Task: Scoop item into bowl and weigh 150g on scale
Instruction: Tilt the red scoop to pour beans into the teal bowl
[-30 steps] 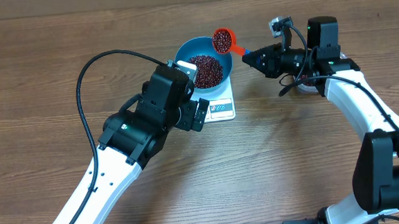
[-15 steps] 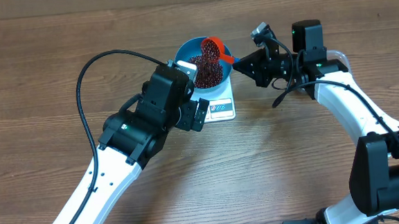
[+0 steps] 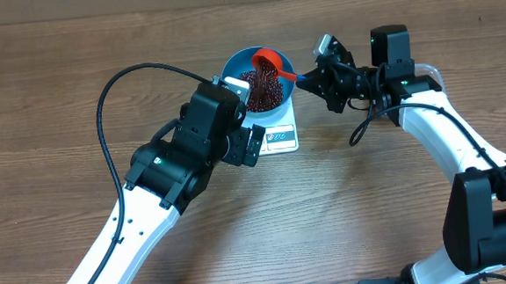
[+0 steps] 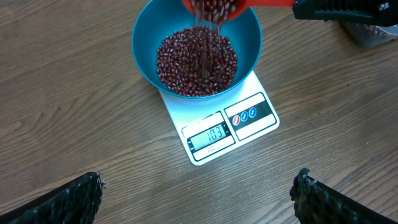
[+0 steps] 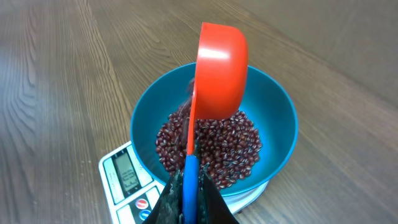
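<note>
I am in the pouring step: my right gripper (image 5: 189, 193) is clenched on the blue handle of the orange-red plastic scoop (image 5: 221, 68). The scoop is tipped on its side over the round, deep, bright-blue bowl (image 4: 146, 37), and in the left wrist view a blurred stream of the small dark maroon beans (image 4: 196, 65) falls from its lip onto the heap already in the bowl. The bowl sits on the small flat white kitchen scale (image 4: 180, 111), which rests on the brown wooden table (image 3: 56, 84), so the beans are where the task wants them, though probably not yet in full measure. My left gripper (image 4: 199, 196) hangs released above the scale, its dark fingers spread wide at the bottom corners of that view and holding nothing. The only writing I can find is on the scale's grey display (image 4: 210, 133). Its digits are soft and tilted; they look like 103, but I would not swear to the last figure. Beside it is a panel with three little oval buttons (image 4: 244, 116), two blue and one red, whose marks are too small to read, and I see no brand name. If that reading is right, I judge the next move to be another, smaller scoop. It would likely come from the clear tub (image 4: 376, 31) just glimpsed at the edge, and should be trickled in slowly while watching the digits so I do not overshoot.
</note>
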`<act>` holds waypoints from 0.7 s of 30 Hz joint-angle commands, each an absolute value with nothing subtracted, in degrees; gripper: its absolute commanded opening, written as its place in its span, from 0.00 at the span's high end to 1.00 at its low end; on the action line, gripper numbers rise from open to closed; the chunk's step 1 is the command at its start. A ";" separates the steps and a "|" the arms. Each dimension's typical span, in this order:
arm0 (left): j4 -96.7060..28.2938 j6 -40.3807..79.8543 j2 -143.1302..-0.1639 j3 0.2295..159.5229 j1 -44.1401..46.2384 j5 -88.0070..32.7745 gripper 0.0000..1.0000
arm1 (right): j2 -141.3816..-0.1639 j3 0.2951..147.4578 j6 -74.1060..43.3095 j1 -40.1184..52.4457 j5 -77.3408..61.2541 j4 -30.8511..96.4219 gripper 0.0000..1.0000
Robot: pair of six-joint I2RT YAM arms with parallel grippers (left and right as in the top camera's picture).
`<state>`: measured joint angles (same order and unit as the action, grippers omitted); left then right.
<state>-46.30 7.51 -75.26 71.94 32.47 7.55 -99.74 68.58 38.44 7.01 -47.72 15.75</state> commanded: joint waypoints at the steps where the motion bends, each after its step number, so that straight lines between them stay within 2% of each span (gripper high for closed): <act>1: -46.28 7.29 -74.72 72.86 32.27 8.03 0.01 | -97.95 69.49 44.91 7.11 -47.53 15.03 0.96; 21: -46.28 7.29 -74.72 72.86 32.27 8.03 0.00 | -97.95 69.49 51.53 7.11 -42.44 8.73 0.96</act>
<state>-46.30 7.51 -75.26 71.94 32.47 7.55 -99.74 68.58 50.50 7.01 -43.05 9.50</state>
